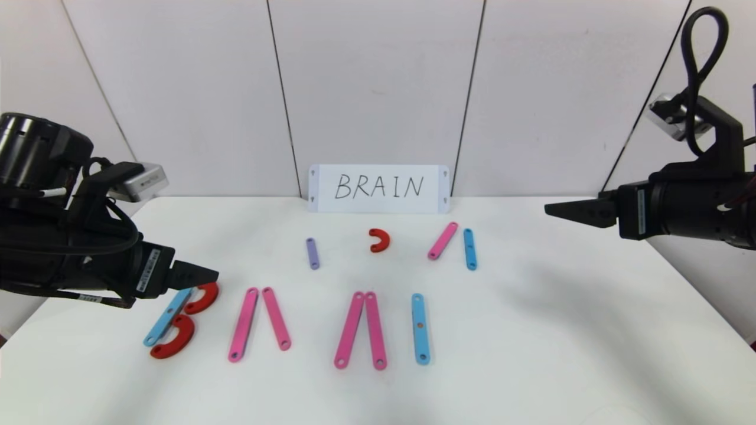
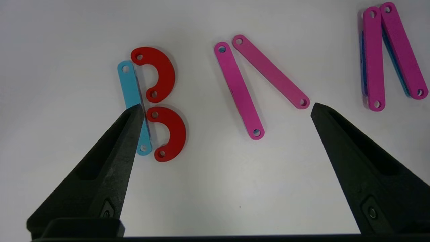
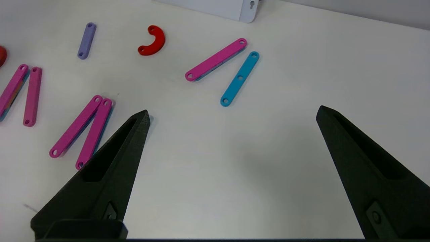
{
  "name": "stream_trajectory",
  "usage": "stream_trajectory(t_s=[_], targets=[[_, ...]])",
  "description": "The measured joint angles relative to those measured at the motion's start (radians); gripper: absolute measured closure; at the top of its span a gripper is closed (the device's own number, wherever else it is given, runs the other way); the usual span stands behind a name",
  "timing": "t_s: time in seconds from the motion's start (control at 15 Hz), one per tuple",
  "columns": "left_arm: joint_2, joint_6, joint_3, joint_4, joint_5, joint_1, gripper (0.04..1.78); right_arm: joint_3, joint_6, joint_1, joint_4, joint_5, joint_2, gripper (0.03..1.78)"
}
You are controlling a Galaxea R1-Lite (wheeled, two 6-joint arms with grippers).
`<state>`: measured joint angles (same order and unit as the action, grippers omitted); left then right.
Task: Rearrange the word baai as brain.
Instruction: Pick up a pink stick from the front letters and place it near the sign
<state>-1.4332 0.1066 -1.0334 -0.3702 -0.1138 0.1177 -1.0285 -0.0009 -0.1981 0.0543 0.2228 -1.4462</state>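
The left gripper (image 2: 223,109) hovers well above the near-left part of the white table (image 1: 561,330), its black fingers spread wide and holding nothing. Beneath it lies the letter B: a light-blue holed strip (image 2: 134,101) as the upright, with two red C-shaped curves (image 2: 161,101) set against it, one above the other. One fingertip overlaps the blue upright in the wrist view; it is not in contact.

The right gripper (image 3: 231,114) is held high at the far-right edge of the table, likewise spread wide and empty, well apart from every piece.

Outward from the B, the front row continues with a first pair of long pink strips (image 1: 258,321) meeting at the top in an inverted V, a second pink pair (image 1: 360,330) arranged likewise, and a single upright light-blue strip (image 1: 420,328) serving as the I. Neither pink pair carries a crossbar.

Behind this row lie loose parts: a short purple strip (image 1: 312,253), a spare red curve (image 1: 379,240), and a slanted pink strip (image 1: 443,240) just beside another light-blue strip (image 1: 469,249). The white card (image 1: 378,188) lettered BRAIN stands against the back wall.

Assessment: work has not visibly begun. B and I look usable as they stand. The first pink pair must still become an R, presumably using the spare curve; the second wants the purple crossbar; and an N remains to be built after the I from the loose strips.
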Motion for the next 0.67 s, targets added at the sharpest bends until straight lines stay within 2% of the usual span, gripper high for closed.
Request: stream_trajectory(t_s=[0.13,0.4,0.67], targets=[[-0.015,0.001,0.035,0.007,0.001,0.004,0.08,0.008,0.000,0.007,0.000,0.028,-0.011,0.08],[-0.044,-0.013,0.114,0.034,0.011,0.024,0.08,0.025,-0.001,0.005,-0.010,0.038,-0.026,0.08],[-0.093,-0.052,0.238,0.242,0.030,0.062,0.08,0.030,0.002,0.005,-0.016,0.037,-0.072,0.08]])
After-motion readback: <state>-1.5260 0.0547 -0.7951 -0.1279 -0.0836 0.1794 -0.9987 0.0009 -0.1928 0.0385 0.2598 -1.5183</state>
